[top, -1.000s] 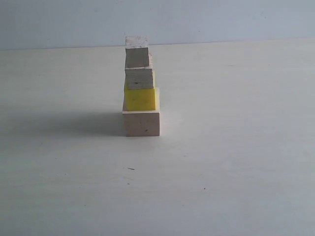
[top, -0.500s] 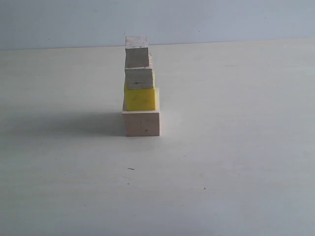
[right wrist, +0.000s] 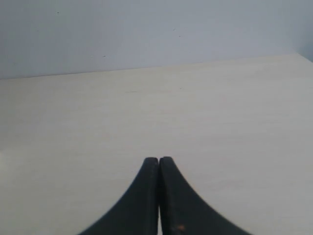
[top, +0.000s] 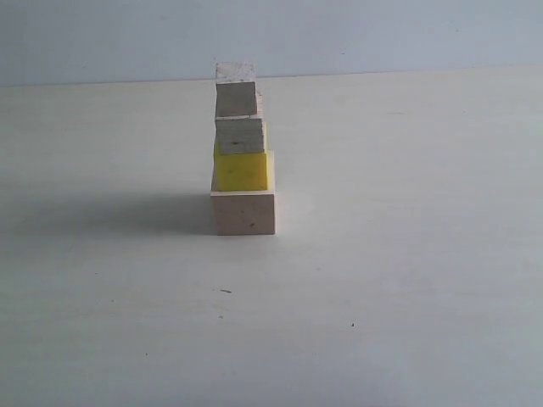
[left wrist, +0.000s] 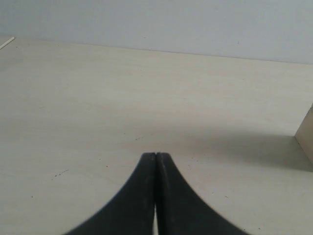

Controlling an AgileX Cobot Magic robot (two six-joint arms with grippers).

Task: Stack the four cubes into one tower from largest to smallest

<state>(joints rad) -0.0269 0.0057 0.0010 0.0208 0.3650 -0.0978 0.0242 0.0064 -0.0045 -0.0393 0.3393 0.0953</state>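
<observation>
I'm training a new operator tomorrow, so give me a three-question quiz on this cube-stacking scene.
1. What rests directly on the large pale bare-wood cube? A) a blue cube B) the bright yellow cube C) nothing
2. True or false: the left pincer and the right pincer are both shut and empty.
3. Fill in: the smallest pale wood cube sits on top, on the ___ pale wood cube.

Key: 1 B. 2 true. 3 medium; the medium pale wood cube lies between the yellow and the smallest.
</observation>
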